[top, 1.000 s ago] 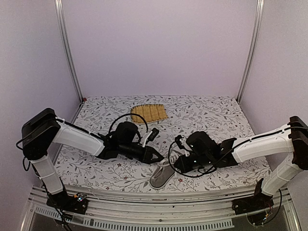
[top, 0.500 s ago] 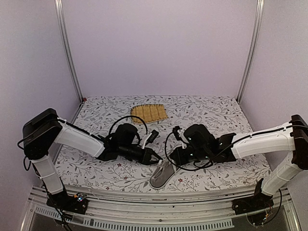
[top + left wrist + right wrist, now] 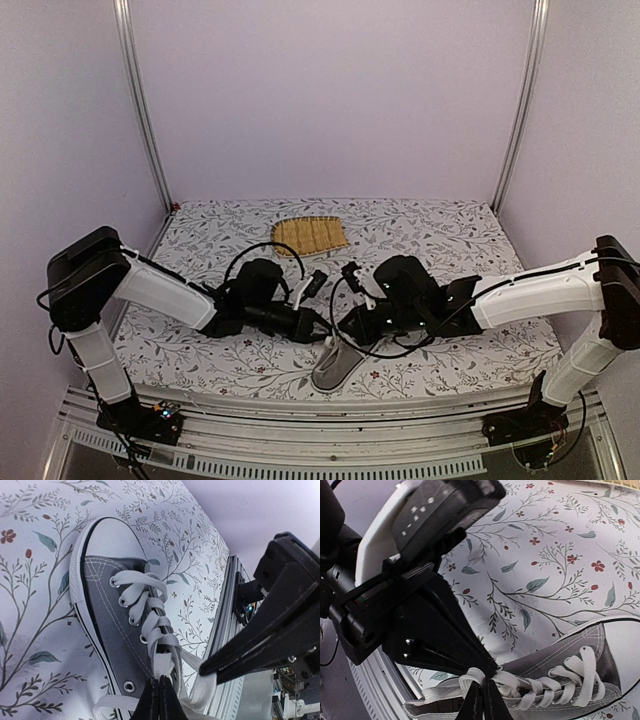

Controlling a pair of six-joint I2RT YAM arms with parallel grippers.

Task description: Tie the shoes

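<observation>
The small grey sneaker lies near the table's front edge, its toe pointing to the front left. My left gripper and right gripper meet tip to tip just above its tongue end. In the left wrist view the shoe shows its white laces, and my left gripper is shut on a lace strand at the top eyelets. In the right wrist view my right gripper is shut on a lace loop beside the shoe, with the left gripper's black fingers touching the same spot.
A yellow woven mat lies at the back centre of the floral table cloth. The metal front rail runs just in front of the shoe and also shows in the left wrist view. Purple walls close in the sides.
My right gripper has moved left, over the shoe, until it meets the left gripper. The left gripper has stayed almost still. The shoe has stayed in place.
</observation>
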